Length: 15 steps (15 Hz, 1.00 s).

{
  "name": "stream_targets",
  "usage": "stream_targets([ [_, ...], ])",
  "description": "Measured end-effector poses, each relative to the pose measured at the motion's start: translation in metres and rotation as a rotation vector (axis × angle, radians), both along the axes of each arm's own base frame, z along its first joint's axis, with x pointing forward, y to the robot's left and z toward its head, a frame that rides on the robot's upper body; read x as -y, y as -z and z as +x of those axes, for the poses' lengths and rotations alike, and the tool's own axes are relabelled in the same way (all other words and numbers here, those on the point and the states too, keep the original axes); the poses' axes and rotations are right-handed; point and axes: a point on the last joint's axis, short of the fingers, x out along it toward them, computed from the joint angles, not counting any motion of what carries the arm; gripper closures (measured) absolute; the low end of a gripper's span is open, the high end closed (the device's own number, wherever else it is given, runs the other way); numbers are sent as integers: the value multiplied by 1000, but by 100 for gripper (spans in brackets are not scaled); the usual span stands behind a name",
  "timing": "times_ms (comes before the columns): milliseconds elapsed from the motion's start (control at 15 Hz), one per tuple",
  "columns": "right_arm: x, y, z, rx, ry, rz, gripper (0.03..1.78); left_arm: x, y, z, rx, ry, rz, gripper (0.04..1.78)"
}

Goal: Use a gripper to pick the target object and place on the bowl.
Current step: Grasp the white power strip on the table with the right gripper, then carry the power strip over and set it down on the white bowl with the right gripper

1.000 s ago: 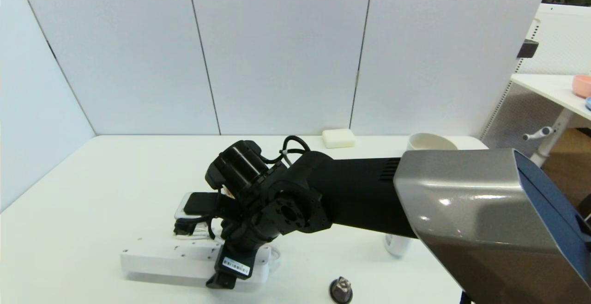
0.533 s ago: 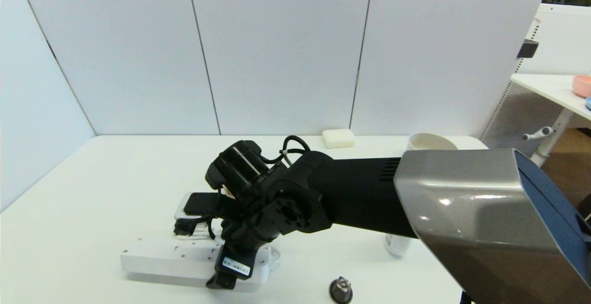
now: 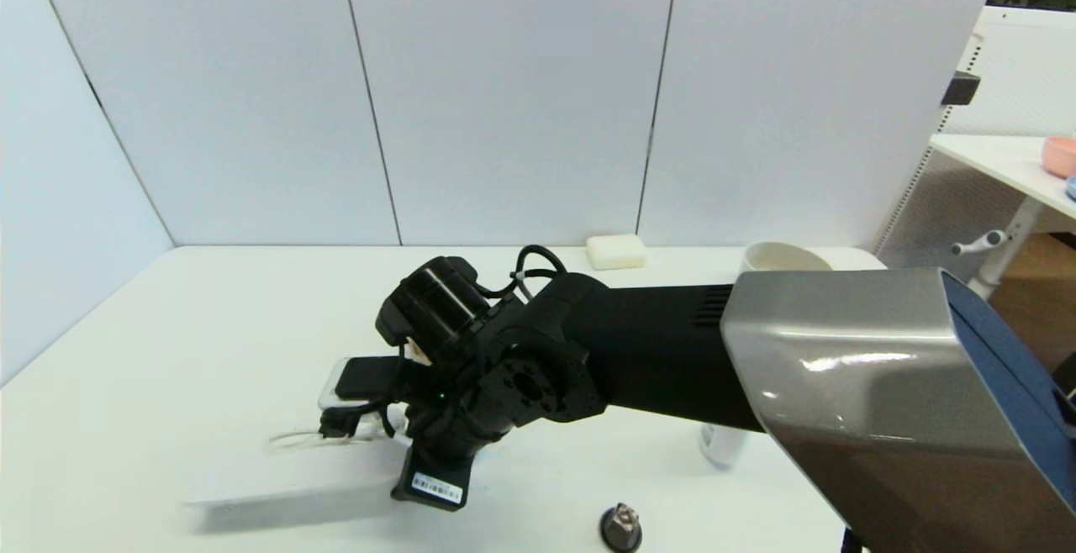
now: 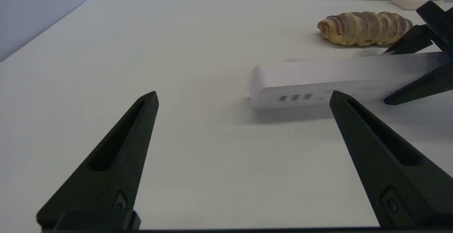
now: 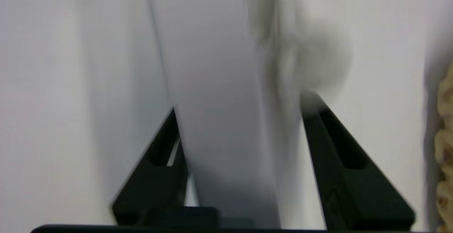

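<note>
**Now closing on the power strip, near the front of the worktop**

My right end effector (image 5: 240, 137) has its two black fingers (image 5: 155, 162) closing on the long sides of the white power strip (image 3: 286, 486), close to one end of it. From my head camera the strip stretches out to my left from those fingers, blurred, low over the white worktop (image 3: 168, 326), with its short cord (image 3: 294, 439) trailing beside it. Whether it has cleared the surface I cannot tell. My left end effector (image 4: 244, 98) hangs low over the worktop with its fingers spread wide apart, facing the strip's free end. A bread roll (image 4: 364, 33) lies just beyond the strip. The beige-white bowl (image 3: 786, 257) stands well apart at the far right, near the cream block (image 3: 616, 250) by the back wall. A small black dish (image 3: 620, 528) sits at the front edge.
</note>
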Motion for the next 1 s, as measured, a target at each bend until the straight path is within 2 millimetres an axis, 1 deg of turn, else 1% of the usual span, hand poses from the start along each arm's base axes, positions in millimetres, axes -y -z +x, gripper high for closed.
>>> stream_targets([
  [200,0,-1,0,2,1,1,119,0,0,0,0,0,0,11],
  [667,2,-6,0,14,-9,8,119,0,0,0,0,1,0,11],
  [800,4,-12,-1,20,-9,19,119,0,0,0,0,0,0,11],
  [1000,8,-26,-2,36,-5,47,119,0,0,0,0,1,0,11],
])
